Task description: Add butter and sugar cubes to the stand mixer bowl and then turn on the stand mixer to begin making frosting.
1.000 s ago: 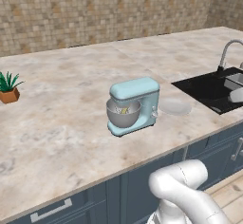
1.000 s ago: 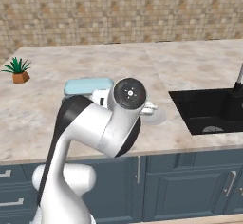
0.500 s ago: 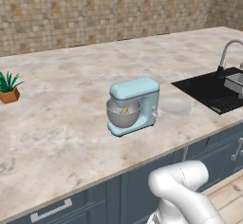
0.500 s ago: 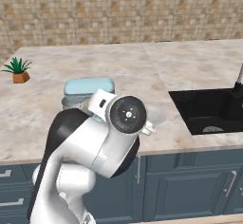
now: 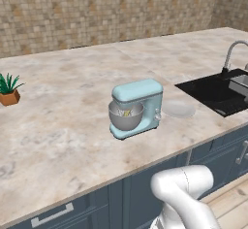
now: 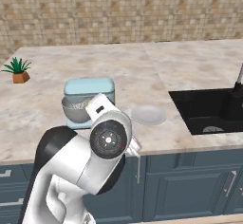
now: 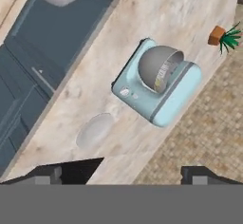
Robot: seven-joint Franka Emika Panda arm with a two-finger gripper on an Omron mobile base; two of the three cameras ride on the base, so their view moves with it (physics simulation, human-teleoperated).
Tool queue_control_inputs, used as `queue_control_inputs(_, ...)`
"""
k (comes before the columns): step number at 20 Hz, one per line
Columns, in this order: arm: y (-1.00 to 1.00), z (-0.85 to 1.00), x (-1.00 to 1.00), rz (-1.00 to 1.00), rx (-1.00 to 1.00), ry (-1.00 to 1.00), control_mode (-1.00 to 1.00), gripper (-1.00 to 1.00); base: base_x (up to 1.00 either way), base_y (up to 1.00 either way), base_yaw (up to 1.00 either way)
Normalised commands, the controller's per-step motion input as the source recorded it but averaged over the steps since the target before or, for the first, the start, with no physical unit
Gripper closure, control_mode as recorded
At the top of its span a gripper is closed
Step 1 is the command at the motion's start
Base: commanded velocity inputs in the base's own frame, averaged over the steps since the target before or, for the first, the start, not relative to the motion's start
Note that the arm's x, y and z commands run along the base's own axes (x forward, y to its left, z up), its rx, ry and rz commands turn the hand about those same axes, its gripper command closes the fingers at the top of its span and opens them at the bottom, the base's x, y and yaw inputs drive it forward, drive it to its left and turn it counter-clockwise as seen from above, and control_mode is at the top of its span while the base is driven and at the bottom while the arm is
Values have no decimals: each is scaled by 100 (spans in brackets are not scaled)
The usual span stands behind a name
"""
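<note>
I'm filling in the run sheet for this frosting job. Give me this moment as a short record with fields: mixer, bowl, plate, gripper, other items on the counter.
mixer: pale blue stand mixer standing on the counter, near its front edge
bowl: stand mixer bowl seated under the mixer head
plate: flat white plate beside the mixer, toward the sink
gripper: gripper open, holding nothing
other: potted plant far from the mixer
</note>
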Motion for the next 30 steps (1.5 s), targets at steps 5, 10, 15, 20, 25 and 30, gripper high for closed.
queue_control_inputs(5, 0, 0, 28, -5, 42, 11, -100, -100, 0, 0, 0)
queue_control_inputs(10, 1, -14, 32, -1, 32, 13, -100, -100, 0, 0, 0)
queue_control_inputs(15, 13, -35, 17, -3, 22, 7, -100, -100, 0, 0, 0)
queue_control_inputs(20, 21, -25, 23, -2, 12, 3, -100, -100, 0, 0, 0)
queue_control_inputs(25, 33, -2, 28, 3, -12, 0, -100, -100, 0, 0, 0)
queue_control_inputs(30, 3, 0, 22, 15, -18, 4, -100, -100, 0, 0, 0)
